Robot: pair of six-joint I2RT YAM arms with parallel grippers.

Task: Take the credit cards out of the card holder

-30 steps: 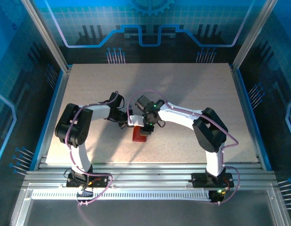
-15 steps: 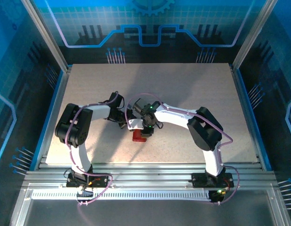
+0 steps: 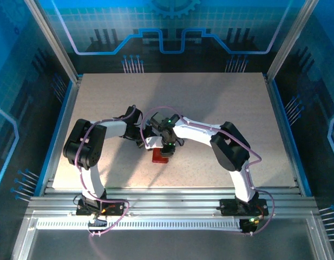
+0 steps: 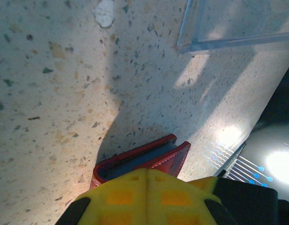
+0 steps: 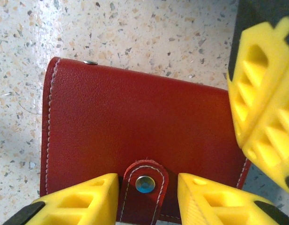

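The red card holder [image 3: 159,157] lies closed on the speckled table, near the middle front. In the right wrist view its leather face [image 5: 135,122] is seen from above. My right gripper [image 5: 148,187] is open, one yellow finger [image 5: 83,201] on each side of the clasp tab [image 5: 145,185], with a small gap on both sides. My left gripper [image 4: 146,187] is shut, its fingers pressed together against the holder's slightly gaping edge [image 4: 144,157]. Those left fingers [image 5: 266,103] stand at the holder's far left corner. The credit cards are hidden inside.
A piece of clear plastic shows at the top of the left wrist view. Both arms meet over the holder [image 3: 156,143]. The metal rail of the table's front edge [image 4: 238,161] is close by.
The right arm has swung a little to the left, bringing its wrist closer over the card holder. The left arm and the holder have stayed put.
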